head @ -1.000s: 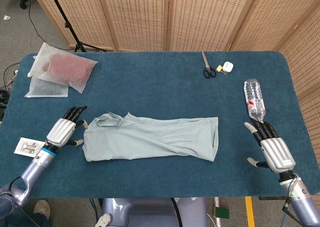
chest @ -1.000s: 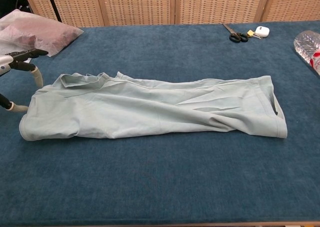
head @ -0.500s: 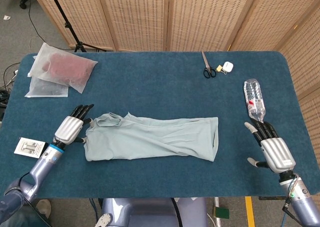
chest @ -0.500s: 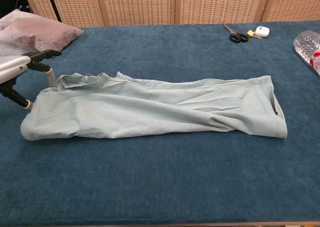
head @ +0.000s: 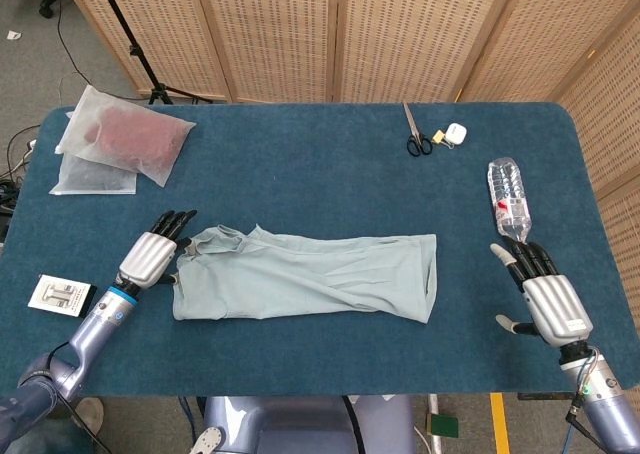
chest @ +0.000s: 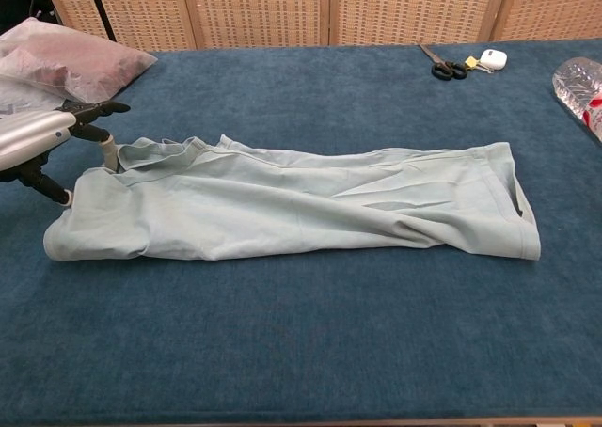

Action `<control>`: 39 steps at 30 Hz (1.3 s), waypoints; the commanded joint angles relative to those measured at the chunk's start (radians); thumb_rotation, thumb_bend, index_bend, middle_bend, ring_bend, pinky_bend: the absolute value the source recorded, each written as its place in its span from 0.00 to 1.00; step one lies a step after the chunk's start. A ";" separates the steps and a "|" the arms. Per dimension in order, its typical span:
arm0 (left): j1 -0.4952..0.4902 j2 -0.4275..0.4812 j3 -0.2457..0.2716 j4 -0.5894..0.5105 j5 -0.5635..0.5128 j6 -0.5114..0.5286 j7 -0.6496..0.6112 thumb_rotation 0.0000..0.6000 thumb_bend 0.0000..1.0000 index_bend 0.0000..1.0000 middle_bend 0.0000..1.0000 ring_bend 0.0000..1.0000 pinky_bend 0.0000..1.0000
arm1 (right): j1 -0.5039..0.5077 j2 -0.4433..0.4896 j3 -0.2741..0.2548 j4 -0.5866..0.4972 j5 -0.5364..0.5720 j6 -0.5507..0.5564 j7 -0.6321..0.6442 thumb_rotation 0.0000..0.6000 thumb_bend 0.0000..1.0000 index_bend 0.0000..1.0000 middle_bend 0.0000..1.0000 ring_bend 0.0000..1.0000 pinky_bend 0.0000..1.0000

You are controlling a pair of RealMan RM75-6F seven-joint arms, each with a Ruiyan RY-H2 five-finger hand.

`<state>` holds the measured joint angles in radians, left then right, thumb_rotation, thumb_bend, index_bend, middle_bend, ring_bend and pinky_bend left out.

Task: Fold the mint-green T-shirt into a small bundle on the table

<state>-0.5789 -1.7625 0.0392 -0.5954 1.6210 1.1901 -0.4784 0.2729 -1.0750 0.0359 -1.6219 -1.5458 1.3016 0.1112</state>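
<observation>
Since a second ago, the left hand [head: 155,257] has slid rightward to the collar end of the mint-green T-shirt [head: 310,277], and that end has been nudged slightly toward the centre; the right hand [head: 543,292] has kept its place. At the upper left of the head view lie plastic bags [head: 118,146] with dark red contents, and at the far left edge a small white card [head: 61,295], which the chest view does not show. The shirt lies lengthwise across the middle of the blue table [head: 320,174], folded into a long strip. Left-hand fingers [chest: 94,111] are extended and slightly apart, touching the shirt's edge; a firm hold cannot be told. Scissors [head: 415,134] and a white case [head: 456,133] sit upper right, with a plastic bottle [head: 509,199] further right. Only the head view shows the right hand, spread, holding nothing, at lower right.
</observation>
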 commanded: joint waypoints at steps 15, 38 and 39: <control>-0.009 -0.034 0.002 0.021 -0.005 -0.012 0.030 1.00 0.38 0.61 0.00 0.00 0.00 | -0.003 0.003 0.000 -0.003 -0.009 0.007 0.005 1.00 0.04 0.00 0.00 0.00 0.00; -0.016 -0.033 -0.002 0.012 -0.007 0.007 0.045 1.00 0.70 0.71 0.00 0.00 0.00 | -0.006 0.010 -0.001 -0.005 -0.021 0.015 0.014 1.00 0.04 0.00 0.00 0.00 0.00; -0.016 -0.030 -0.002 0.009 -0.008 0.008 0.042 1.00 0.74 0.71 0.00 0.00 0.00 | -0.006 0.010 -0.001 -0.006 -0.021 0.015 0.014 1.00 0.04 0.00 0.00 0.00 0.00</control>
<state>-0.5944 -1.7952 0.0371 -0.5840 1.6137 1.1977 -0.4340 0.2667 -1.0654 0.0352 -1.6273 -1.5671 1.3169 0.1250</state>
